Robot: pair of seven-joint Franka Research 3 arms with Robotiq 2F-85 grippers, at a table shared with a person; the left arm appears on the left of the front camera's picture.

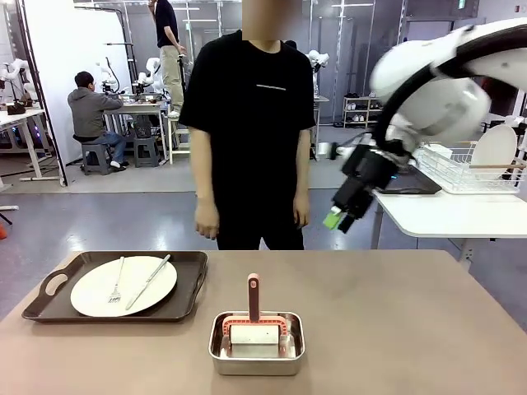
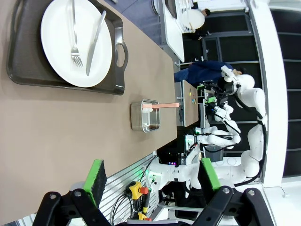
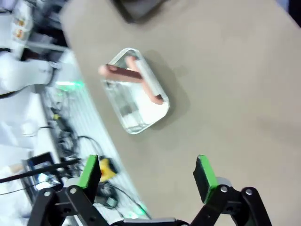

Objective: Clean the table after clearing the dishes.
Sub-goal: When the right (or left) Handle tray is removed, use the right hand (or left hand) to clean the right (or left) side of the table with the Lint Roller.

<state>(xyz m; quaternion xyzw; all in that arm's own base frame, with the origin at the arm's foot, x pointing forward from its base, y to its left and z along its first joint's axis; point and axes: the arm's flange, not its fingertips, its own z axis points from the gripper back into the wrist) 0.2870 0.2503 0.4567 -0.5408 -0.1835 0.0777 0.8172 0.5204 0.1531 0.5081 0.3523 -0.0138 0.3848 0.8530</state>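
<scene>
One dark brown tray lies on the tan table at the back left, carrying a white plate with a fork and knife. My right gripper hangs open and empty in the air above the table's far right side. In the right wrist view, the right gripper looks down on the table, blurred. My left gripper stands open and empty near the table's near edge, well away from the tray and plate.
A small steel pan holding a pink-handled tool sits at the front centre; the pan lies to the left of the right gripper. A person in black stands at the far edge. A white table with a dish rack stands at the right.
</scene>
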